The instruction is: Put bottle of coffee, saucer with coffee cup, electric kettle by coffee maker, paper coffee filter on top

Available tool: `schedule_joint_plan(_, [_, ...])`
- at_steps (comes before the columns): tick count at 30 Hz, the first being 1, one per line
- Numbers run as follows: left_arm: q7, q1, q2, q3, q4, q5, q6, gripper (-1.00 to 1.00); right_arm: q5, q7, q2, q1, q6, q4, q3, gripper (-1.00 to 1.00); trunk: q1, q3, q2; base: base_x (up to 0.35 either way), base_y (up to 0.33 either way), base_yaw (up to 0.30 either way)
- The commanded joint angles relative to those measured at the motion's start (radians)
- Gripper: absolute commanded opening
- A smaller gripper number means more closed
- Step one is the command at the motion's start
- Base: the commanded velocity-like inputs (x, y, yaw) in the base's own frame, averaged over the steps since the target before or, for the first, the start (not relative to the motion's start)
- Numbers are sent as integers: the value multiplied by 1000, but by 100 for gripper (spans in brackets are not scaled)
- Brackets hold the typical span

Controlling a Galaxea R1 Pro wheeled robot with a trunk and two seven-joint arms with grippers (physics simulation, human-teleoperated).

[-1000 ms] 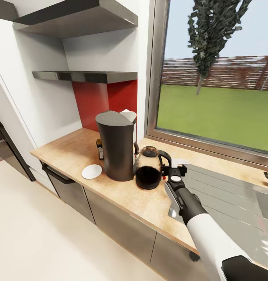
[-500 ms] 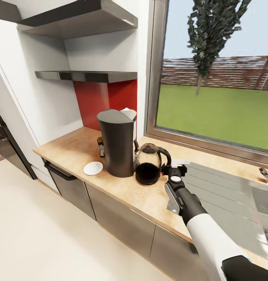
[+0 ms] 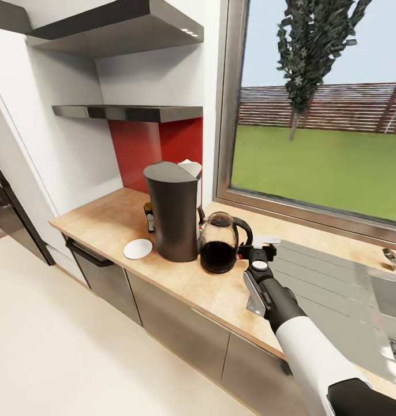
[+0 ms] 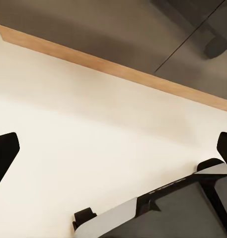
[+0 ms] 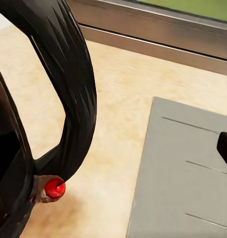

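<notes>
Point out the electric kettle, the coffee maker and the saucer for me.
electric kettle [image 3: 219, 253], head view, on its dark lower body.
coffee maker [image 3: 176, 216], head view, on the front of its tall dark body.
saucer [image 3: 138, 249], head view, on the middle of the white disc.

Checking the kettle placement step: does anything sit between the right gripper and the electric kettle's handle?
Nothing visible does. The right gripper sits just beside the electric kettle, level with its handle, with bare countertop under the gap. The kettle already stands on the counter against the coffee maker.
</notes>
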Motion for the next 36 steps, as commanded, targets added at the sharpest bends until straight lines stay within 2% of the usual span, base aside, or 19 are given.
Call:
schedule_joint_plan(1, [-5,-1,-1,8,0,-11,-5,100,-4,-7,-1,-1,6,-1,4,100,1,-2,-2,0,-5,0])
schedule_joint_plan(12, [-5,-1,0,8,0,-11,-5,100,-4,-7,-1,-1,6,-2,4,100,1,-2,-2,-84,-177,0])
schedule_joint_plan(19, [-5,-2,0,9,9,-9,-5,100,-4,-7,-1,-2,6,-1,5,100,1,-2,-2,-276,-132,0])
schedule_joint_plan(32, [-3,-2,0,9,11,-9,-5,100,-5,-6,1,-1,6,1,7,100,1,-2,-2,-331,-9,0])
schedule_joint_plan(36, [-19,1,6,13,28,-12,-8,100,-6,-6,24,-24,29,-22,5,100,1,-2,-2,0,0,0])
